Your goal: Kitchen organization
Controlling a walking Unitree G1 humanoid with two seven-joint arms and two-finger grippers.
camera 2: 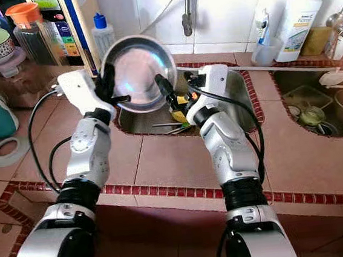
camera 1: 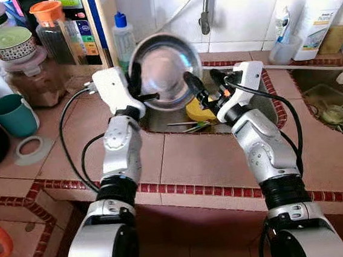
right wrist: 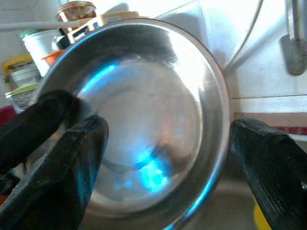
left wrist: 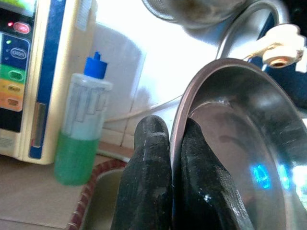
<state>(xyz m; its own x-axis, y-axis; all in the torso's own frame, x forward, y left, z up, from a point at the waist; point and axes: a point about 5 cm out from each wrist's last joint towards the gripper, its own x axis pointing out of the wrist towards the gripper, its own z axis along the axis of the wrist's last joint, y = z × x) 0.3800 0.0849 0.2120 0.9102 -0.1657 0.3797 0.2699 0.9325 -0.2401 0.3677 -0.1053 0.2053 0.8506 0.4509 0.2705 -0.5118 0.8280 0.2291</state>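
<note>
The left pincer (camera 1: 138, 90) is clamped on the rim of the round stainless-steel bowl (camera 1: 164, 69), held tilted above the sink (camera 1: 158, 119). The right pincer (camera 1: 202, 82) is spread beside the opposite rim. Advice: close squarely before releasing left.

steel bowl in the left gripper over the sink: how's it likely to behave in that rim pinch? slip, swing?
Probably rigid: the steel bowl keeps its round shape while pinched at one rim point by the left gripper. Its polished, mirror-like surface suggests it may slip between the fingers. Held on edge over the sink, it may pivot; the open right gripper near the opposite rim might steady it.
</note>
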